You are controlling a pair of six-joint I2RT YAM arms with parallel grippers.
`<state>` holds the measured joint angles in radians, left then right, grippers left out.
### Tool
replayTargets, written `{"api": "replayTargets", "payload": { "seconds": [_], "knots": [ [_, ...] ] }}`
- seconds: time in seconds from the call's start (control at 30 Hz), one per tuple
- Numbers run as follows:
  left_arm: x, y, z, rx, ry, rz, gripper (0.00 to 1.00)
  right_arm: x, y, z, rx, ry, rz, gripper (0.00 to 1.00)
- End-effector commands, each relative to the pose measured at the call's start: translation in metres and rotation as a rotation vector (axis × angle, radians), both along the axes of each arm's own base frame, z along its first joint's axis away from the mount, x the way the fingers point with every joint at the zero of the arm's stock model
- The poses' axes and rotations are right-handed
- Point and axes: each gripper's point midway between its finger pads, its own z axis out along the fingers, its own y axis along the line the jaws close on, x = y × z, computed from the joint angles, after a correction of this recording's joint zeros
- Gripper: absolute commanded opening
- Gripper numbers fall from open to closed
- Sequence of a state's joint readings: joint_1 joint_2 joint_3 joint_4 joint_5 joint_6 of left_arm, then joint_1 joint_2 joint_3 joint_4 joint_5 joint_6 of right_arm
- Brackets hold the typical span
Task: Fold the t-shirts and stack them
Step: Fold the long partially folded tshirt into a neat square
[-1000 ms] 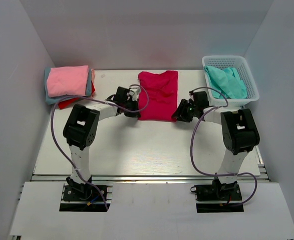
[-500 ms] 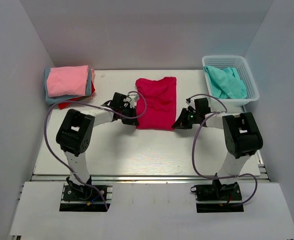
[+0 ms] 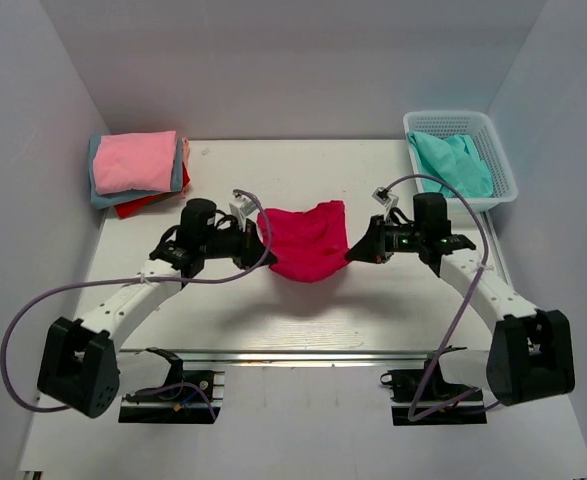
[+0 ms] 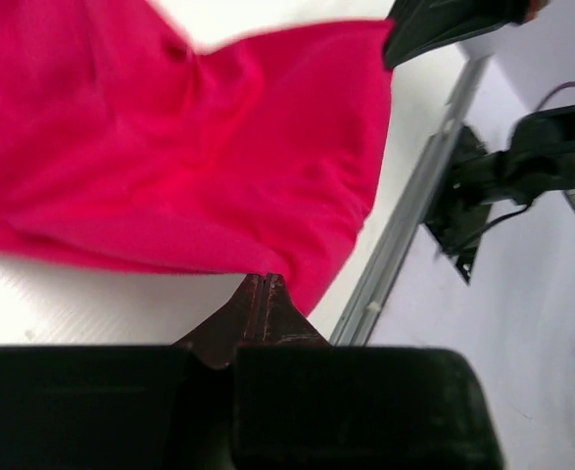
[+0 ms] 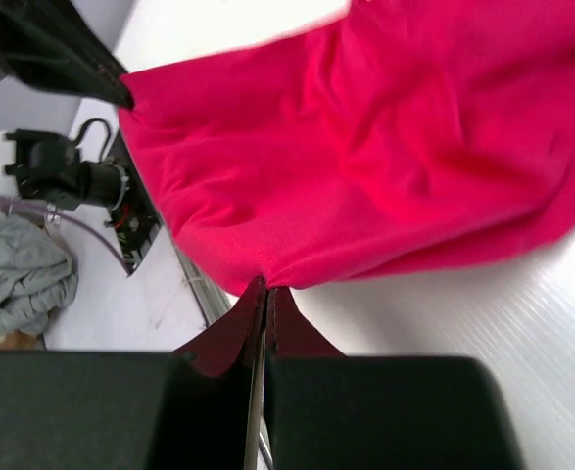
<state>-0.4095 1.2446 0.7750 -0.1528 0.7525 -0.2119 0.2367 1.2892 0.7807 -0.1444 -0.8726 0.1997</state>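
The left hand (image 3: 258, 236) is closed on the left edge of the crimson t-shirt (image 3: 305, 245). In the left wrist view its fingertips (image 4: 265, 286) meet at the bottom centre of the frame with a pinch of the cloth (image 4: 169, 147) between them, and the shirt spreads away toward the upper left. The right hand (image 3: 352, 250) is likewise clamped on the shirt's right edge. In the right wrist view it (image 5: 264, 287) pinches the fabric (image 5: 385, 147) at the lower centre, and the cloth fans out toward the upper right.

In the overhead view the shirt hangs between the two hands in the middle of the frame, its top edge free above them in the frame and its body sagging in a rounded belly toward the bottom of the frame, with a shadow on the white tabletop (image 3: 303, 320) beneath. Whether its lowest fold touches the tabletop cannot be told.

At the upper left lies a folded stack, well apart from both hands: a light pink t-shirt (image 3: 133, 160) on top, a grey-blue t-shirt (image 3: 98, 192) under it, and a red t-shirt (image 3: 141, 206) peeking out below. At the upper right a white mesh basket (image 3: 460, 120) holds a crumpled teal t-shirt (image 3: 453, 165)
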Motion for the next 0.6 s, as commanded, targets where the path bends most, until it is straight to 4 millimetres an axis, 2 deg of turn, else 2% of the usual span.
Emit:
{"api": "replayTargets", "payload": {
  "seconds": [0.0,0.03,0.1,0.23,0.33,0.37,0.43,0.5,0.53,0.57],
  "knots": [
    [-0.015,-0.006,0.034,-0.093,-0.071,-0.065,0.0,-0.014,0.004,0.038,0.077,-0.138,0.093,0.0],
    [-0.016,-0.005,0.031,-0.085,-0.045,-0.053,0.0,-0.014,0.004,0.042,0.08,-0.146,0.089,0.0],
    [-0.012,-0.004,0.041,-0.081,-0.064,-0.033,0.0,-0.01,0.003,0.052,0.072,-0.19,0.069,0.0],
    [0.002,0.003,0.032,-0.06,-0.017,0.05,0.0,0.01,-0.001,0.049,0.048,-0.18,-0.038,0.0],
    [0.024,0.006,0.03,-0.017,-0.016,0.137,0.0,0.031,0.003,0.045,0.066,-0.162,-0.068,0.0],
    [0.029,0.007,0.03,-0.004,-0.018,0.159,0.0,0.031,0.004,0.047,0.069,-0.16,-0.072,0.0],
    [0.044,0.008,0.036,0.008,-0.042,0.198,0.0,0.047,0.006,0.047,0.074,-0.159,-0.092,0.0],
    [0.056,0.007,0.031,0.033,-0.026,0.223,0.0,0.064,0.007,0.047,0.074,-0.165,-0.111,0.0],
    [0.066,0.008,0.038,0.042,-0.039,0.248,0.0,0.069,0.009,0.053,0.081,-0.172,-0.108,0.0],
    [0.073,0.012,0.035,0.063,-0.025,0.277,0.0,0.075,0.01,0.057,0.089,-0.183,-0.105,0.0]
  ]
}}
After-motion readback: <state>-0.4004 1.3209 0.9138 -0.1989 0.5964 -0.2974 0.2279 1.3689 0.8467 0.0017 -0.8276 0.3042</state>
